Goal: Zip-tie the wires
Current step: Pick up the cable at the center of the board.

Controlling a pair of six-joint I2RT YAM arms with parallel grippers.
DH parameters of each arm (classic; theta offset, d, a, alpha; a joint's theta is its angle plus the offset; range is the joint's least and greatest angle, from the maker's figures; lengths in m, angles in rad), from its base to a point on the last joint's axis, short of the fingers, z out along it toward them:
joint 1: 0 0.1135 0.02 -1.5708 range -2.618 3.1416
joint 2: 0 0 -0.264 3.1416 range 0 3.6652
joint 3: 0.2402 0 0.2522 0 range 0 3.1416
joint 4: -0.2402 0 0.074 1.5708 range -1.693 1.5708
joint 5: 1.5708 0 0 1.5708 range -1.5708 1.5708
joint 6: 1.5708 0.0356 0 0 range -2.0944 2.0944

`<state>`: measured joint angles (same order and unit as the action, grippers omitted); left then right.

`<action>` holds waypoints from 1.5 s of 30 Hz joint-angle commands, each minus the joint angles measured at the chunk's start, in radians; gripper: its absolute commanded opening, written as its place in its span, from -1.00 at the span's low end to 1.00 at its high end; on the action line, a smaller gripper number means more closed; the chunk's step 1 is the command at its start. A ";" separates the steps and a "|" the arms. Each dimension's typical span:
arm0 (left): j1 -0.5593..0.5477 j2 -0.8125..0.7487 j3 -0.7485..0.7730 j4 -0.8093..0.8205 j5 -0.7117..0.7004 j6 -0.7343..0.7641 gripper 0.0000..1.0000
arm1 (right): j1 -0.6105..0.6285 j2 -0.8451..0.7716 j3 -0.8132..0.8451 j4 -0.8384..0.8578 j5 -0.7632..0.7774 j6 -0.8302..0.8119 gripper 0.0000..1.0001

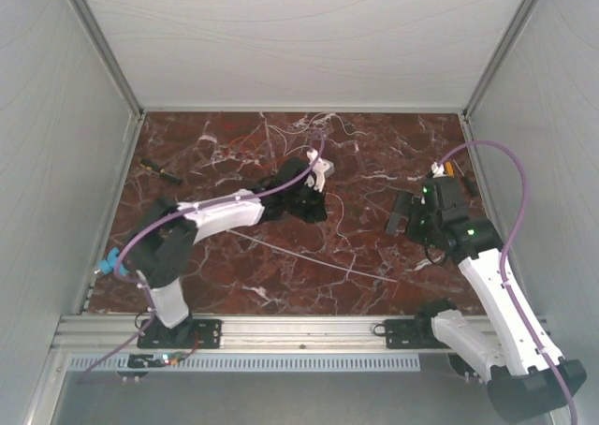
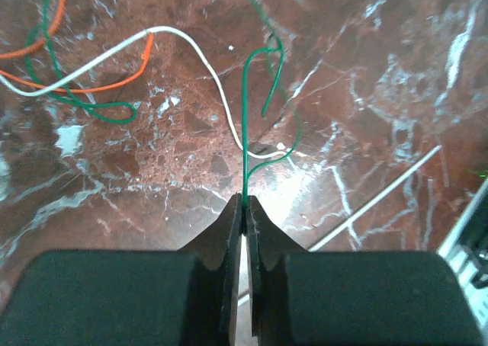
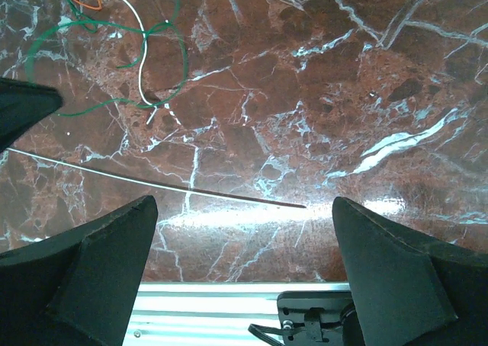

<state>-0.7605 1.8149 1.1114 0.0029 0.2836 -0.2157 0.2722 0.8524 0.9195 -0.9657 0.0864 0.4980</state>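
Note:
The wires are thin orange [image 2: 99,87], white [image 2: 191,45] and green [image 2: 245,117] strands curling on the red marble table; in the right wrist view they lie at the top left [image 3: 145,64]. My left gripper [image 2: 245,201] is shut on the green wire, which rises straight from the fingertips. In the top view the left gripper [image 1: 316,208] is at the table's middle. The zip tie [image 1: 318,259] is a straight pale strip lying flat, also seen in the left wrist view [image 2: 381,201] and the right wrist view [image 3: 152,180]. My right gripper [image 3: 244,201] is wide open and empty above the strip's right end, at the right in the top view [image 1: 402,214].
A small black and yellow tool [image 1: 161,170] lies at the far left. A small orange-tipped item [image 1: 451,169] lies by the right wall. An aluminium rail [image 1: 299,331] runs along the near edge. Pale walls enclose the table on three sides.

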 commanded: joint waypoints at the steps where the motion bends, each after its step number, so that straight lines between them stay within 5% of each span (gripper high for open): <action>1: -0.005 -0.191 0.064 -0.045 -0.065 -0.008 -1.00 | -0.005 -0.024 0.044 0.005 0.011 -0.019 0.96; 15: 0.002 -0.466 0.225 -0.352 -0.087 0.073 -1.00 | -0.005 -0.013 0.163 0.319 -0.394 -0.058 0.96; 20: 0.123 -0.520 0.306 -0.417 0.136 -0.086 -1.00 | -0.005 -0.078 0.088 0.420 -0.480 -0.242 0.96; 24: 0.254 -0.610 0.246 -0.335 0.328 -0.334 -1.00 | -0.001 -0.176 -0.042 0.585 -0.487 -0.312 0.96; 31: 0.294 -0.656 0.247 -0.215 0.468 -0.582 -1.00 | 0.112 -0.171 -0.181 0.856 -0.571 -0.364 0.96; 38: 0.294 -0.677 0.277 0.026 0.480 -0.819 -1.00 | 0.287 -0.051 -0.193 1.034 -0.486 -0.507 0.96; 45: 0.296 -0.623 0.389 0.256 0.467 -0.935 -1.00 | 0.300 0.074 -0.189 1.236 -0.434 -0.501 0.96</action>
<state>-0.4690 1.1656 1.3746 0.0387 0.7208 -1.0252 0.5648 0.8818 0.7212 0.0776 -0.3813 0.0185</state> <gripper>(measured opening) 0.007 0.980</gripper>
